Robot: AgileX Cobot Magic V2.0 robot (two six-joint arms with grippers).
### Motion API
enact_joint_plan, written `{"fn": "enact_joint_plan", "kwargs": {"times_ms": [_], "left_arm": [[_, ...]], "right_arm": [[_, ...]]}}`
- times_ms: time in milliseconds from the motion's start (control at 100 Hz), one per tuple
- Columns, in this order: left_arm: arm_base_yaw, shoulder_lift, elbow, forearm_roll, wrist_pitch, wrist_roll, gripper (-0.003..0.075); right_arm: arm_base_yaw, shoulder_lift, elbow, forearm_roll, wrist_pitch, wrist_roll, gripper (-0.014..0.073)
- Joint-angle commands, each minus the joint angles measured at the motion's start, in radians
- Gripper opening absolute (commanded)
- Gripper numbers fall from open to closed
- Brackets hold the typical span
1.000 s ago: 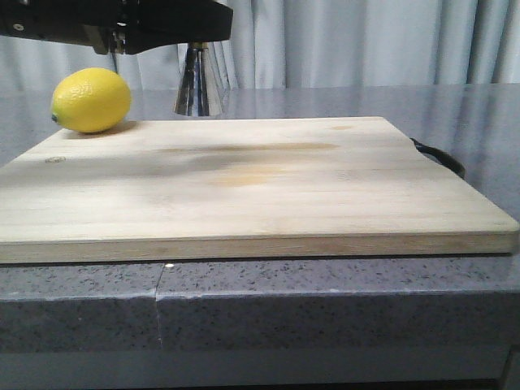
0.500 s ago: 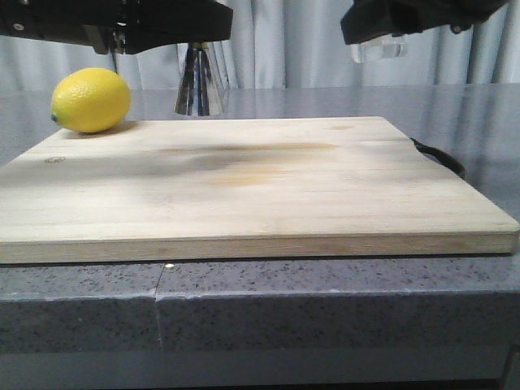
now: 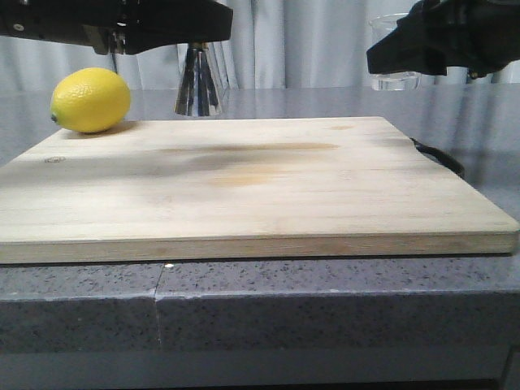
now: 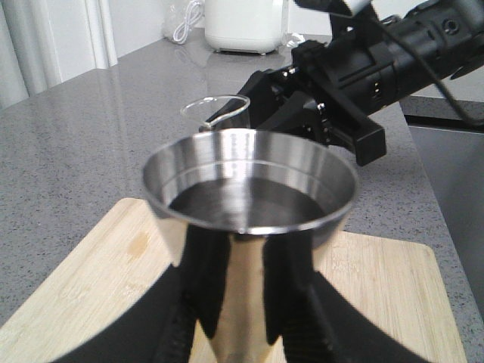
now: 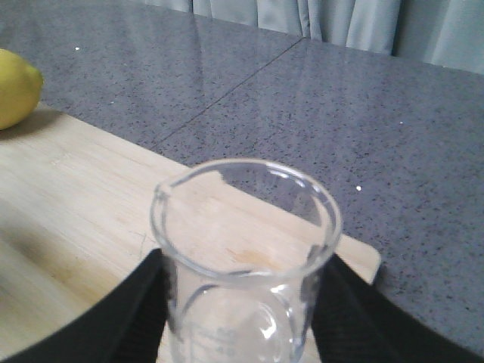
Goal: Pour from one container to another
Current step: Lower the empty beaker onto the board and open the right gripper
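Note:
My left gripper (image 4: 249, 321) is shut on the steel jigger (image 4: 249, 189), its black fingers pressing the narrow lower part. The jigger is held upright above the far left of the board (image 3: 199, 81), in the left gripper (image 3: 191, 34). Its upper cup shows a dark, shiny surface inside. My right gripper (image 5: 242, 321) is shut on the clear glass beaker (image 5: 246, 249), which is upright with its lip turned toward the lemon side. The front view has the beaker (image 3: 396, 50) high at the right in the right gripper (image 3: 402, 55), well apart from the jigger. How much liquid the beaker holds I cannot tell.
A yellow lemon (image 3: 90, 99) lies on the far left corner of the wooden cutting board (image 3: 260, 187). The board has a black handle (image 3: 443, 158) at its right end and rests on a grey speckled counter (image 3: 325, 309). A white appliance (image 4: 246, 26) stands further off.
The right arm came into the front view from the upper right with the beaker, then moved rightward; the beaker now stands upright. The left arm and jigger have not moved.

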Motion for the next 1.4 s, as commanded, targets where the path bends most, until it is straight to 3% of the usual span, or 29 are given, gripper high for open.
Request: {"fn": "enact_joint_plan", "kwargs": {"times_ms": [0, 330, 620, 870, 1390], "left_arm": [[-0.011, -0.036, -0.031, -0.082, 0.112, -0.007, 0.0185], [-0.011, -0.036, -0.031, -0.082, 0.112, -0.007, 0.0185], [-0.011, -0.036, -0.031, -0.082, 0.112, -0.007, 0.0185], [-0.011, -0.036, -0.031, -0.082, 0.112, -0.007, 0.0185], [-0.011, -0.036, -0.031, -0.082, 0.112, -0.007, 0.0185]], "right_arm": [[-0.011, -0.001, -0.022, 0.005, -0.117, -0.051, 0.0297], [-0.012, 0.153, -0.061, 0.005, -0.179, -0.158, 0.0297], [-0.012, 0.209, -0.106, 0.005, -0.183, -0.158, 0.0304], [-0.012, 0.209, -0.106, 0.005, -0.183, -0.154, 0.0518], [-0.014, -0.082, 0.102, 0.004, 0.030, -0.016, 0.0545]]}}
